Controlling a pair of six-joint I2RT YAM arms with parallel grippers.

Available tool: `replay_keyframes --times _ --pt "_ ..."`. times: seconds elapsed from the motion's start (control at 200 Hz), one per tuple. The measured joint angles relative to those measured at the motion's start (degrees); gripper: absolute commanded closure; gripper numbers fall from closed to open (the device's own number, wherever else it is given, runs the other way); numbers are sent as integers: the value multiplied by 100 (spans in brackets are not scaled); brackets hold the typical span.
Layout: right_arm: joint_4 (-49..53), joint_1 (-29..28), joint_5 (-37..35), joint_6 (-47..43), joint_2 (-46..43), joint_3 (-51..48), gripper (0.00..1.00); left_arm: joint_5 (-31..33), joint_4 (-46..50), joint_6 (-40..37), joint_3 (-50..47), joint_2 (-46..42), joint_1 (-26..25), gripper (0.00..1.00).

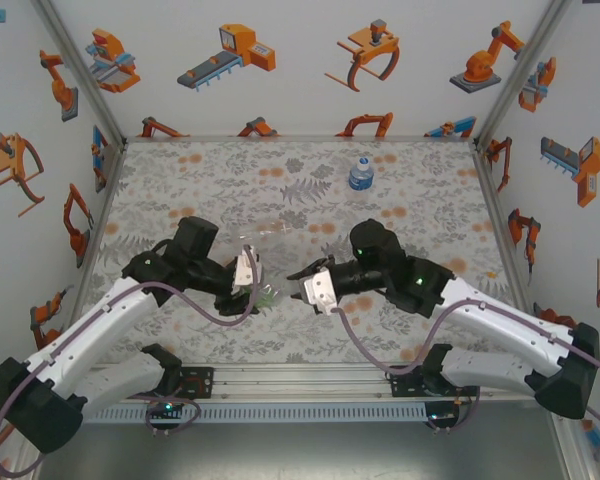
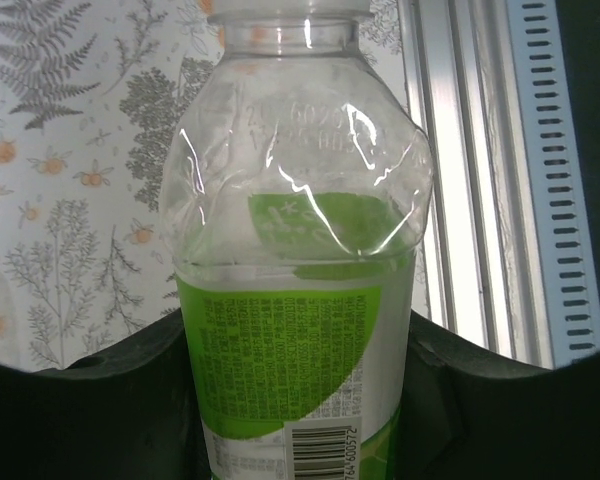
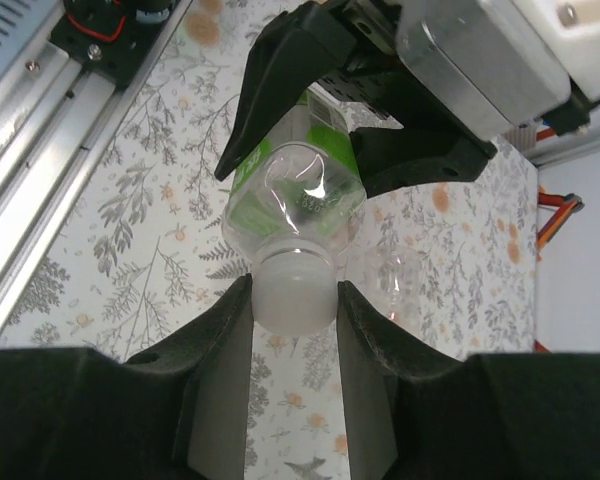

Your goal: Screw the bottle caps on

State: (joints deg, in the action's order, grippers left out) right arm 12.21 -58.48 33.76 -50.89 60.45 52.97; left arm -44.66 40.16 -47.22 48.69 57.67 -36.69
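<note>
Near table centre, the left gripper (image 2: 296,350) clamps the green-label bottle (image 3: 295,200) by its labelled body. The bottle's long axis lies left to right, neck toward the right gripper (image 3: 293,292), the arm nearer the mouth. That gripper pinches the white cap (image 3: 295,300) seated on the mouth. Bottle shoulder clear, dented.
</note>
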Motion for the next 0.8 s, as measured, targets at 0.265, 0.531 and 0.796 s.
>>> replay_keyframes --times 0.265,0.531,0.796 --pt "129 -240 -487 -107 -48 13 100 -42 125 -7 48 81 -2 100" --pt "249 72 -684 2496 345 481 100 332 -105 63 48 -72 -2 100" --pt "-190 946 70 6111 929 671 100 1014 -625 243 -105 -382 -2 100"
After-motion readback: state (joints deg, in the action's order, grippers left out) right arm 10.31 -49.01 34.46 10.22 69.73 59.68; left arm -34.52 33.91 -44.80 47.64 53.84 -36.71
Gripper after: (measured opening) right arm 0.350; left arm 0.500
